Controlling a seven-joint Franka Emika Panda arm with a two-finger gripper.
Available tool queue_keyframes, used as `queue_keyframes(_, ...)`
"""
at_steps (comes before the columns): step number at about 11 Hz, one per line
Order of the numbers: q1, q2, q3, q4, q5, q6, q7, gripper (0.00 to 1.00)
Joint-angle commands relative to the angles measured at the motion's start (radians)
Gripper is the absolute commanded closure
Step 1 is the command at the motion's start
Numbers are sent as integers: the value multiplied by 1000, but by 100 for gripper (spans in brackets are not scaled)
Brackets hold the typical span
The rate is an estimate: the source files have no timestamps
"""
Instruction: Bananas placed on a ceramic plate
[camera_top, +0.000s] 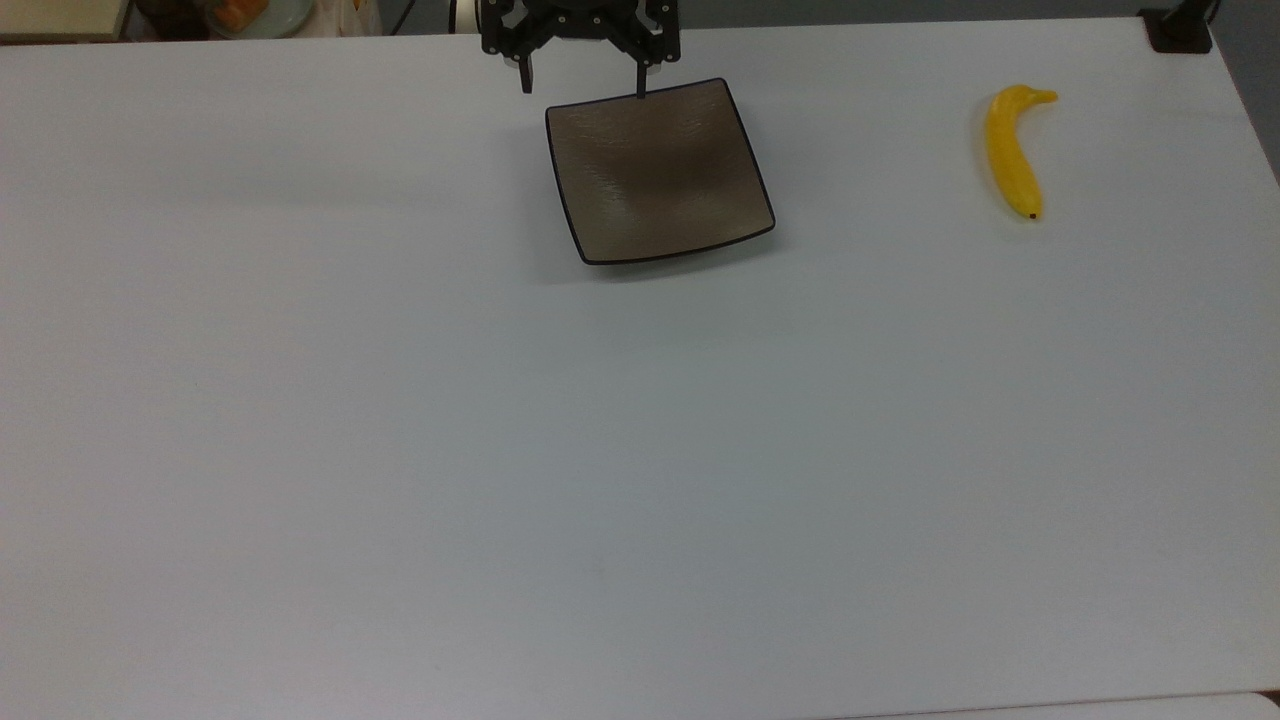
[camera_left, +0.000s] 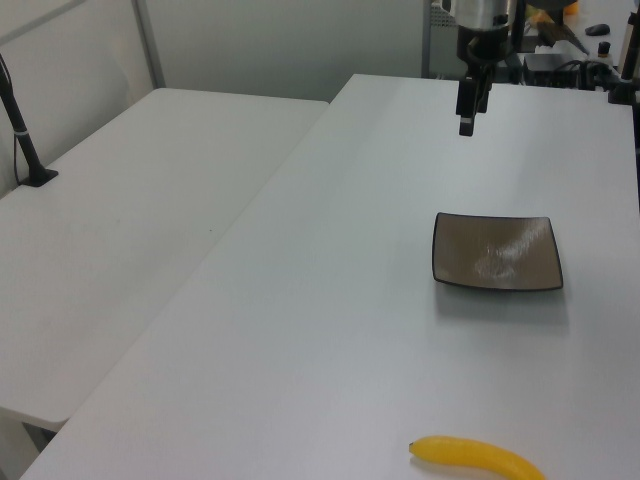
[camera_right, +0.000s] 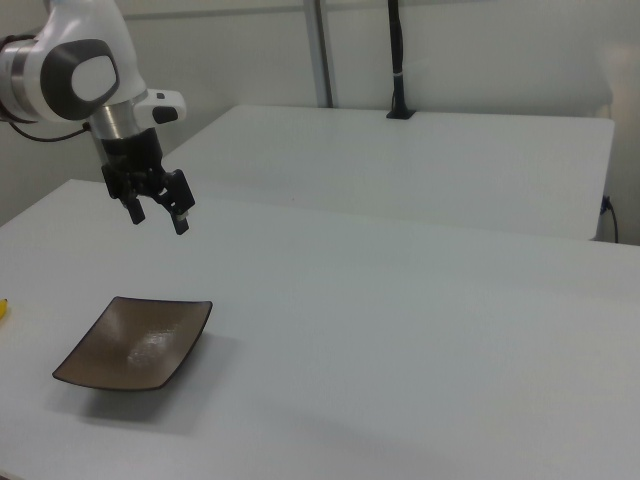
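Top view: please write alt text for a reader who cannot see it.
A yellow banana lies on a white table, apart from an empty square brown plate to the top view's left. The open black gripper hangs over the plate's far edge.

The table (camera_top: 500, 450) is white and wide, with a plain smooth top. Two things lie directly on it. A square brown plate (camera_top: 655, 170) sits near the far edge in the top view, flat on the surface. A yellow banana (camera_top: 1012, 150) lies well apart from the plate, toward the top view's right, with its dark tip pointing to the near side.
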Motion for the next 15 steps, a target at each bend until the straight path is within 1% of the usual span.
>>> queue_keyframes(1,-11,-15,-5,-14,25,-10,-16,0)
queue_keyframes(6,-24,-9,-2,-17,25,-13,-20,0)
queue_keyframes(7,-45,-5,10,-15,26,-13,-22,0)
queue_keyframes(8,-75,1,34,-10,26,-13,-22,0)
queue_keyframes(9,-120,2,80,-10,28,-11,-22,0)
queue_keyframes(10,-176,2,138,-10,30,-11,-22,0)
queue_keyframes(11,-191,2,157,-10,30,-11,-22,0)
queue_keyframes(13,-171,2,156,-13,28,-13,-19,0)
queue_keyframes(15,-169,2,156,-14,28,-11,-19,0)
